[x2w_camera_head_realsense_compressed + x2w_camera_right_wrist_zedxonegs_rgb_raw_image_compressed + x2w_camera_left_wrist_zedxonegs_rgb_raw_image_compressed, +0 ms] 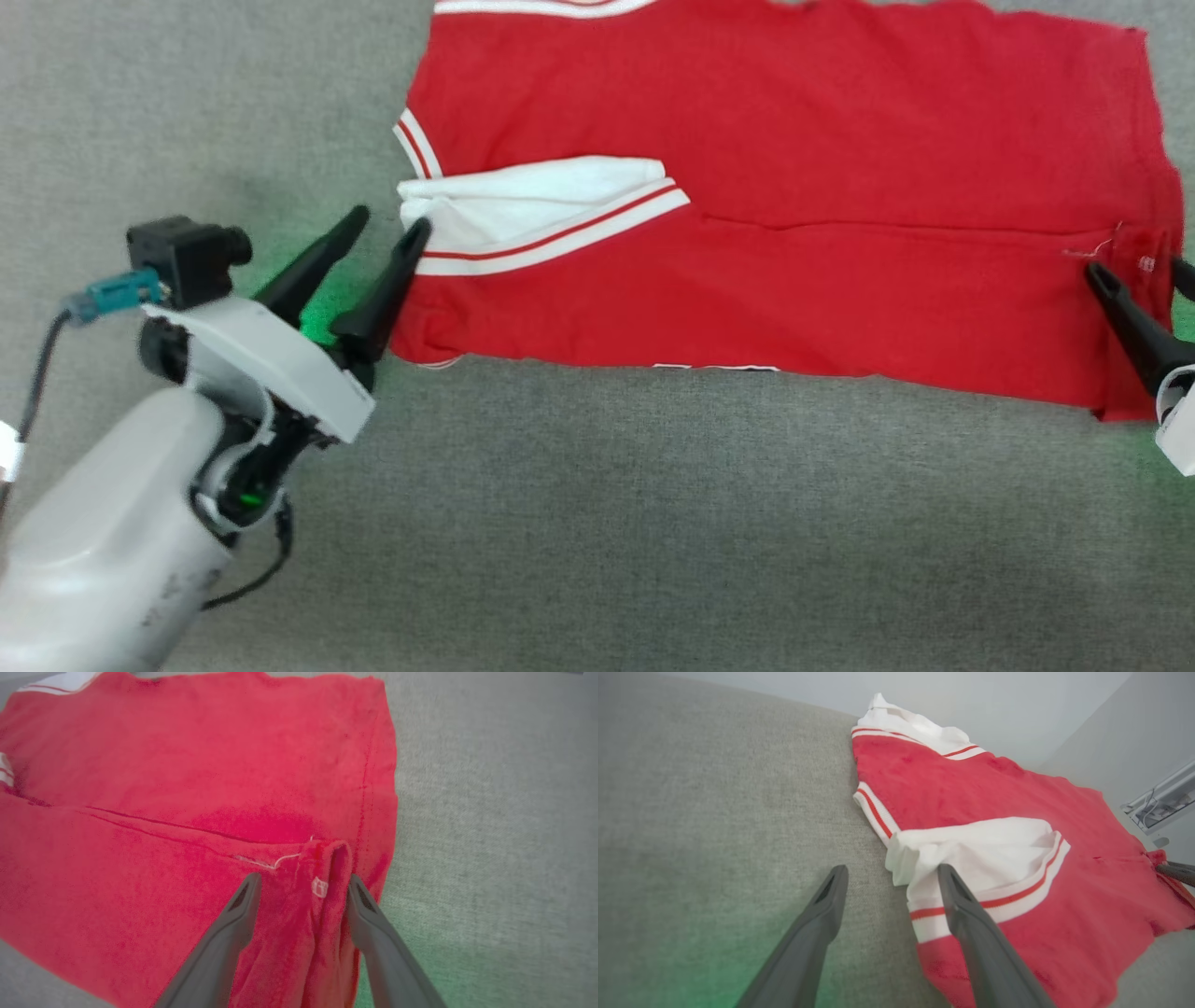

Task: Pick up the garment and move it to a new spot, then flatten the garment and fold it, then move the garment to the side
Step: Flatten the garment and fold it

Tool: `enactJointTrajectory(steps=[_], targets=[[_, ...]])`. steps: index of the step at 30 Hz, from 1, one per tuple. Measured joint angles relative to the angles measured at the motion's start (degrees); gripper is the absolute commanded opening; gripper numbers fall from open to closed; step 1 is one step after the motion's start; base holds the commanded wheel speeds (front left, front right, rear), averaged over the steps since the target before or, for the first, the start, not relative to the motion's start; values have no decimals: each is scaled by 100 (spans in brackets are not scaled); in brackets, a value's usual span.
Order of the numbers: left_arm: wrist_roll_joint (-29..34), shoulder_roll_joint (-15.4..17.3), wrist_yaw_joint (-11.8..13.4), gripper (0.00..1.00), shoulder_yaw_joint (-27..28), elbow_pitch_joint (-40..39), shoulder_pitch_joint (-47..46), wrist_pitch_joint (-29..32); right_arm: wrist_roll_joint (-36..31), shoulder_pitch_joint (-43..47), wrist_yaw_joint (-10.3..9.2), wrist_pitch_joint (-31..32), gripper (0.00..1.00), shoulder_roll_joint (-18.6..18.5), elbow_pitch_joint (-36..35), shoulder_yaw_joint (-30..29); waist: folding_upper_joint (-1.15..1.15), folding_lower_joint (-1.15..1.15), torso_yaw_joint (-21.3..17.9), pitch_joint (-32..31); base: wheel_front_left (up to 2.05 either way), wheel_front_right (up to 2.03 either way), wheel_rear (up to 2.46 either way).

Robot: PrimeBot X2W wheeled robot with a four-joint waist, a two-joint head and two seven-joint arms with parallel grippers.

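The garment, a red jersey with white striped trim, lies flat on the grey cloth surface with its near long edge folded over. A white sleeve rests on top at its left end. My left gripper is open at that left end; one finger hovers over the sleeve's edge and the other over bare surface, as the left wrist view shows. My right gripper is open at the right end. A raised ridge of red cloth stands loose between its fingers.
The grey cloth surface spreads wide in front of and to the left of the garment. In the left wrist view a pale wall and a white fixture lie beyond the far end, and a right gripper finger shows there.
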Motion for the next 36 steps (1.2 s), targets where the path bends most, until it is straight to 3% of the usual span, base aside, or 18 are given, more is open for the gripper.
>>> enactJointTrajectory(steps=[5,9,13,16,21,31,32,33,34,35,36], targets=[[37,471,341,100,-125,-450,-172,873,-115,83,0,-244,100,64,10,-115,0,0,9,-325,0,0,0],[-224,896,818,100,-321,-1018,-332,2276,-149,213,0,-269,100,132,33,-205,0,0,32,-617,0,0,0],[-559,1139,1094,100,-720,-1658,-507,3827,-155,244,0,-252,100,156,4,-242,0,0,48,-845,0,0,0],[-772,1245,1268,100,-879,-1892,-622,4593,-155,242,0,-231,100,204,-70,-202,0,0,20,-894,0,0,0],[-810,1110,1452,100,-903,-1594,-867,4880,-146,172,0,-235,100,242,-99,-115,0,0,-84,-784,0,0,0],[-1145,843,1114,100,-949,-642,-875,5103,-130,116,0,-307,100,301,-81,-121,0,0,-551,-495,0,0,0],[-1192,823,1066,90,-937,-591,-880,5132,-129,117,0,-309,100,302,-75,-125,0,0,-586,-472,0,0,0],[-1257,811,1023,48,-911,-546,-883,5154,-124,118,0,-296,100,302,-69,-126,0,0,-617,-452,0,0,0],[-1328,795,996,28,-879,-506,-882,5161,-109,120,0,-248,100,297,-65,-122,0,0,-643,-432,0,0,0],[-1391,789,975,0,-856,-481,-887,5189,-105,125,0,-200,100,278,-65,-107,0,0,-663,-413,0,0,0],[-1413,792,946,0,-845,-465,-902,5196,-105,129,0,-107,100,230,-64,-67,0,0,-679,-397,0,0,0]])
